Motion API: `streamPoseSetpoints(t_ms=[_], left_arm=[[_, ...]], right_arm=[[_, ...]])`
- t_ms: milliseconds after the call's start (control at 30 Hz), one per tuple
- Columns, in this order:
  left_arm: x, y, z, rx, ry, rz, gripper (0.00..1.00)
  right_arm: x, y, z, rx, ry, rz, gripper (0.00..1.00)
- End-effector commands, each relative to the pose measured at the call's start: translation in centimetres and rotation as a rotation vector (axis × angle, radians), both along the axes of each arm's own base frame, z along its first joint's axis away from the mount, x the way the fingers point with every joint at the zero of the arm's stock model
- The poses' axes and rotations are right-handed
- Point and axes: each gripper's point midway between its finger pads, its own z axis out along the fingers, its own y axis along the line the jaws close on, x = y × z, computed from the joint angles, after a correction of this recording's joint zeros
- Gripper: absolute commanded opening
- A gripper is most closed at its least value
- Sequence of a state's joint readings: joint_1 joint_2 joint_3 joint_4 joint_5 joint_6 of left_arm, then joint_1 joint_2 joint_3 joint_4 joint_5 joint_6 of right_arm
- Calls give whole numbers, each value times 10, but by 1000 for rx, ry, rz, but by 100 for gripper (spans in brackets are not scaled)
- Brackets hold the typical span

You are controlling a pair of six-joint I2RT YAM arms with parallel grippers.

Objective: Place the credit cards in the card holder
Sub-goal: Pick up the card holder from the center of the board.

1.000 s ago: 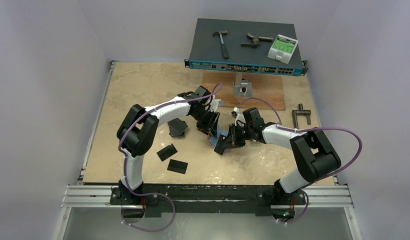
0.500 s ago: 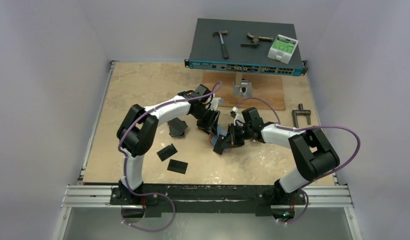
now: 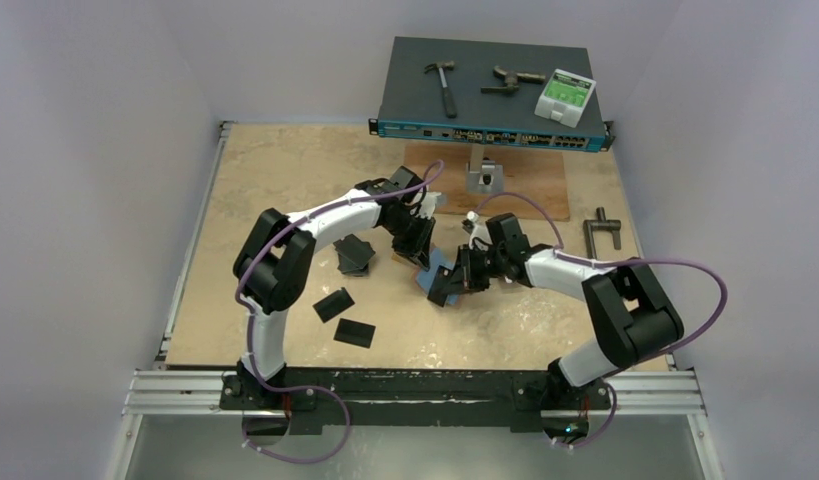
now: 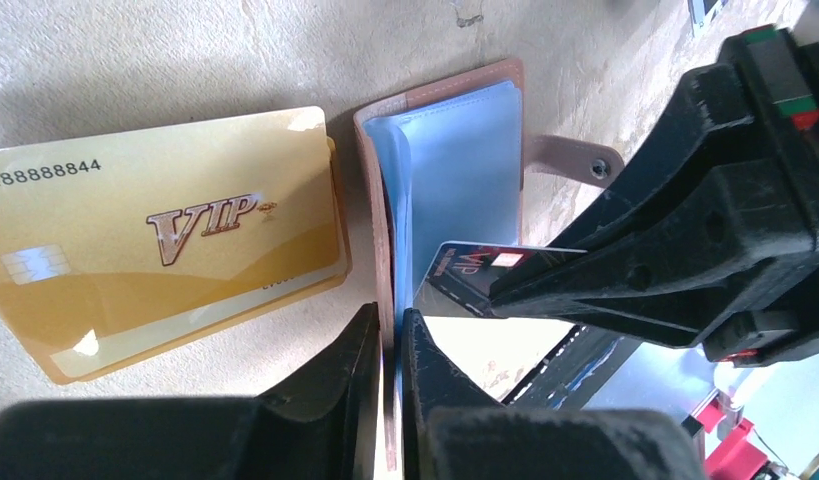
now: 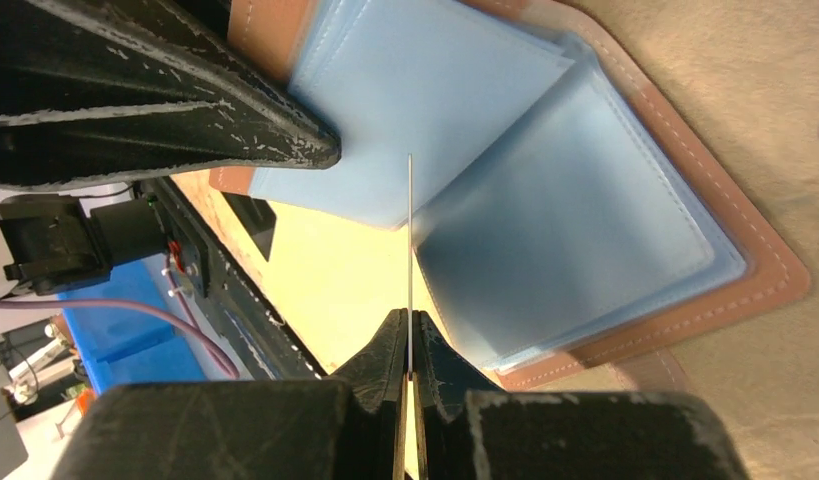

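The card holder (image 4: 445, 92) lies open on the table (image 3: 275, 180), roughly midway between my two arms, its salmon-pink cover down and the pale blue sleeves facing up. The snap tab sticks out from one long edge.

My left gripper (image 4: 387, 325) is pinched down to a narrow gap on the holder's edge. The pink cover and a blue sleeve run straight in between its fingers.

My right gripper (image 5: 409, 330) is clamped on a dark card (image 4: 460, 275) with "VIP" printed on it. In the right wrist view I see that card edge-on as a thin line. Its free end points at the fold where the blue sleeves meet, just above them. I cannot tell whether it touches.

Just beside the holder, on the side away from the tab, a small stack of gold cards (image 4: 165, 240) lies flat, face up, close against the pink edge.

Further towards the left arm's base, three lots of black cards (image 3: 357, 254) (image 3: 333, 303) (image 3: 354, 332) lie apart on the table.

At the far edge sits a network switch (image 3: 490, 95) with a hammer (image 3: 445, 85) on top.
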State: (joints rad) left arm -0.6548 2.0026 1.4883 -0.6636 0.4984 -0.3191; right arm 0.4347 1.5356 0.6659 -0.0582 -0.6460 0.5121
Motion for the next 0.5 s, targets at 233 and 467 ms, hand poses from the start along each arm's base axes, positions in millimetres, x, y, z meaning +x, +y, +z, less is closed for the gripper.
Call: streamPoseSetpoints(t_ms=[233,467], left_arm=[[-25,-12,64,-297,-52,-128,0],[-44,0,133,-501,-129,-195,0]], right_arm=[[16,-16,39,140,-134,-108,0],[11,-15,105,276,-379,-93,0]])
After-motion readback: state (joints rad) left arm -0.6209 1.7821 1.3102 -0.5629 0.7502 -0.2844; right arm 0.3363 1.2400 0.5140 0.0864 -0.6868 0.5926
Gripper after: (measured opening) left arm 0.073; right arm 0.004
